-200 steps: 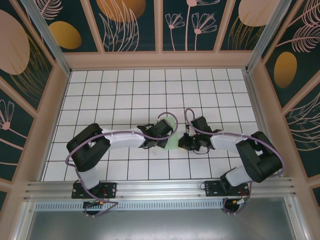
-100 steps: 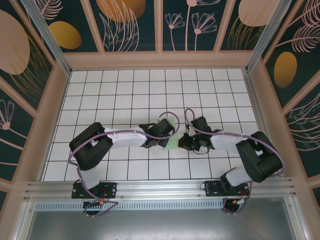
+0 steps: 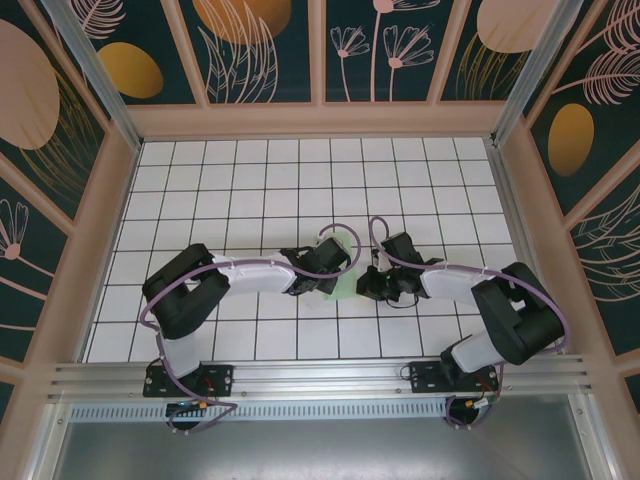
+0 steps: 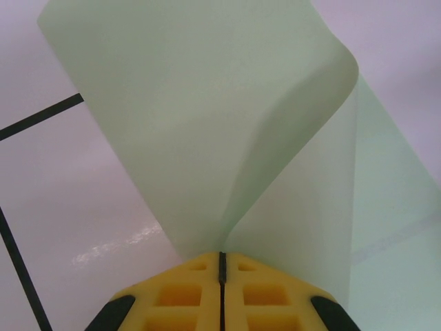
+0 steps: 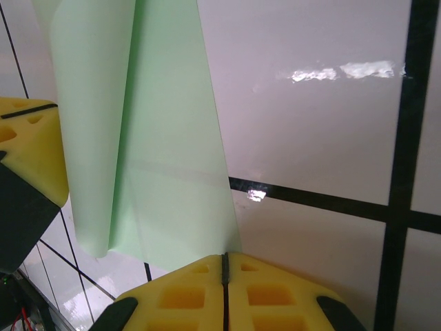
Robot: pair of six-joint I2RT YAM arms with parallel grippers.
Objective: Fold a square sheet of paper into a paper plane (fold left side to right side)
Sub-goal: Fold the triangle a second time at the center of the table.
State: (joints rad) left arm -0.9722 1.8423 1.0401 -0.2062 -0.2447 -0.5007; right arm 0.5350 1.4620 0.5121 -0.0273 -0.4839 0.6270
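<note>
The square sheet of paper is pale mint green and lies between my two grippers at the middle of the grid table. My left gripper is shut on one edge of the square sheet of paper, which curls up and over its flat right part. My left gripper has its yellow tips pressed together on that edge. My right gripper is shut, its tips meeting the near corner of the sheet on the table. A yellow finger of the left gripper shows beside the paper's raised flap.
White tiles with black grid lines surround the paper. Both arms lie low across the front of the table, their bases at the near rail. Patterned walls enclose the other three sides.
My left arm has shifted a little to the right, its gripper still holding the paper's lifted edge almost in place. The right arm has stayed in place.
</note>
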